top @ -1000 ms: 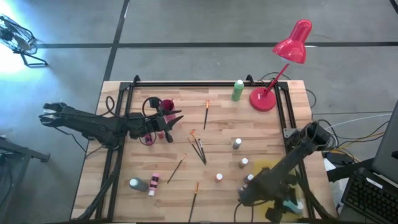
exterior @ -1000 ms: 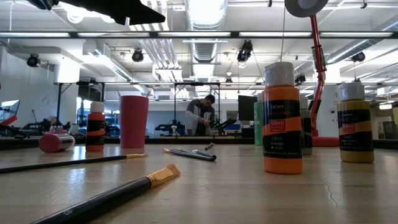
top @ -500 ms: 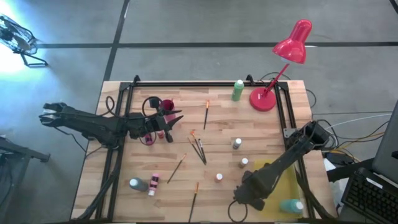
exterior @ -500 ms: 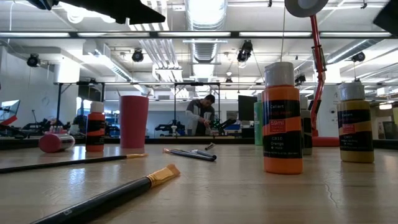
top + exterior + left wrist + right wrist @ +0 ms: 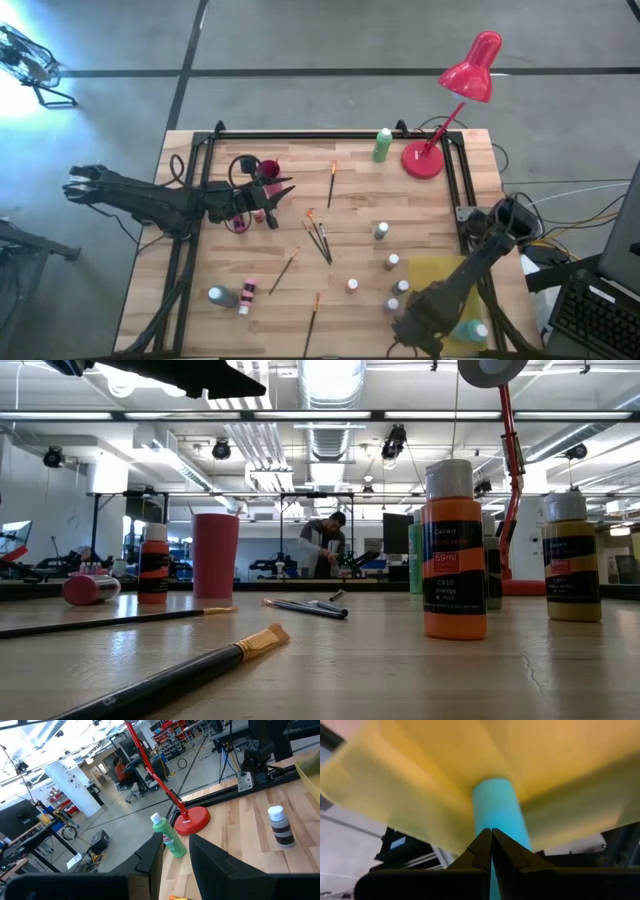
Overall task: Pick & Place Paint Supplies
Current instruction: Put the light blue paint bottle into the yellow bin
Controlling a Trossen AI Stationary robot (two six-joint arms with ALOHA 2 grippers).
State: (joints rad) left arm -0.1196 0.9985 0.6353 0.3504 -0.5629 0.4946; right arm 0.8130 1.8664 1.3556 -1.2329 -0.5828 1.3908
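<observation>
Small paint bottles [image 5: 380, 231] [image 5: 393, 262] [image 5: 352, 285] stand on the wooden table. Thin brushes [image 5: 320, 238] lie at its middle, and a green bottle [image 5: 382, 145] stands at the far edge. A teal bottle [image 5: 470, 330] [image 5: 497, 810] stands on the yellow tray [image 5: 445, 280]. My right gripper [image 5: 425, 335] [image 5: 491, 832] is shut, just left of that bottle and pointing at it, with nothing between its fingers. My left gripper [image 5: 272, 195] [image 5: 175, 855] hangs level and open above the table's left half, next to a pink cup [image 5: 268, 168].
A red desk lamp [image 5: 440, 155] stands at the far right corner. Two more bottles [image 5: 232, 295] are near the front left. In the low view an orange bottle [image 5: 453, 550] and an ochre one [image 5: 572, 557] stand close, with a brush [image 5: 180, 670] in front.
My right arm has swung off the yellow tray toward the table's left edge, then come partway back toward the tray, tipping and turning its wrist. The teal bottle, half covered by the arm before, now shows standing on the tray.
</observation>
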